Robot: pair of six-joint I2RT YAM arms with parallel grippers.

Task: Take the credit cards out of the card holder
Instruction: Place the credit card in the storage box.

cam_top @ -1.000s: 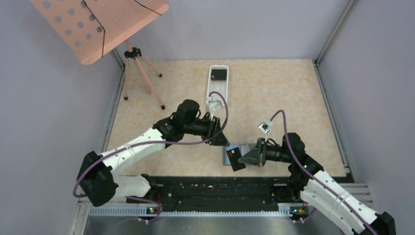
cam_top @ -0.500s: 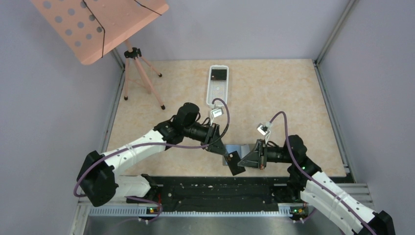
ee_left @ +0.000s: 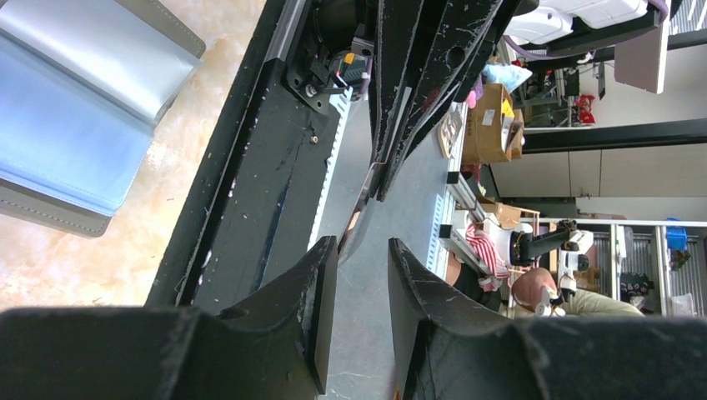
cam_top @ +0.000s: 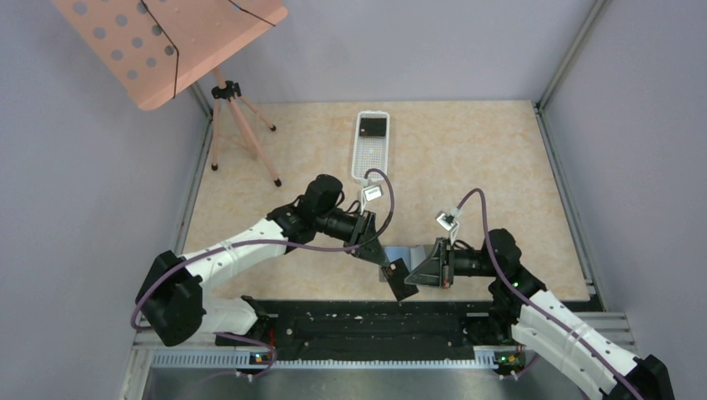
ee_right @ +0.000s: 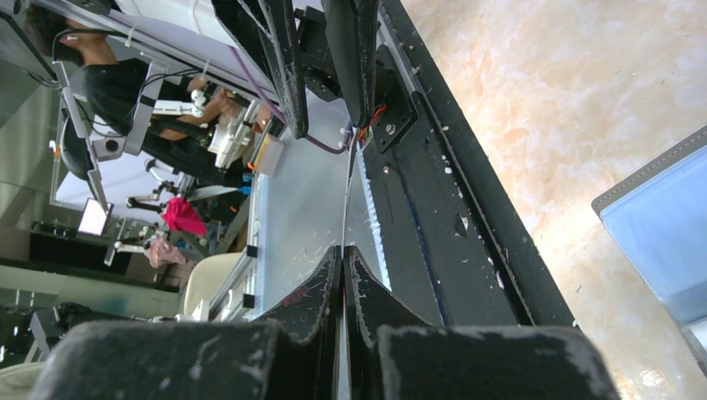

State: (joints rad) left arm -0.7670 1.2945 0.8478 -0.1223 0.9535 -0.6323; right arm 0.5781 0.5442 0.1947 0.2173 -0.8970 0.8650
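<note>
The grey card holder (cam_top: 410, 252) lies open on the table near the front edge, partly hidden under both grippers. Its blue-grey pockets show in the left wrist view (ee_left: 79, 117) and the right wrist view (ee_right: 667, 225). My right gripper (cam_top: 419, 277) is shut on a thin credit card (cam_top: 403, 282) and holds it tilted above the table; the card looks dark from above and edge-on in the right wrist view (ee_right: 344, 200). My left gripper (cam_top: 390, 268) is open, its fingertips at the card's free end (ee_left: 373, 187). The card's colour cannot be told.
A white perforated basket (cam_top: 370, 154) holding a dark item stands at the back centre. A pink perforated stand on a tripod (cam_top: 233, 117) is at the back left. A black rail (cam_top: 367, 321) runs along the table's front edge, just below the grippers.
</note>
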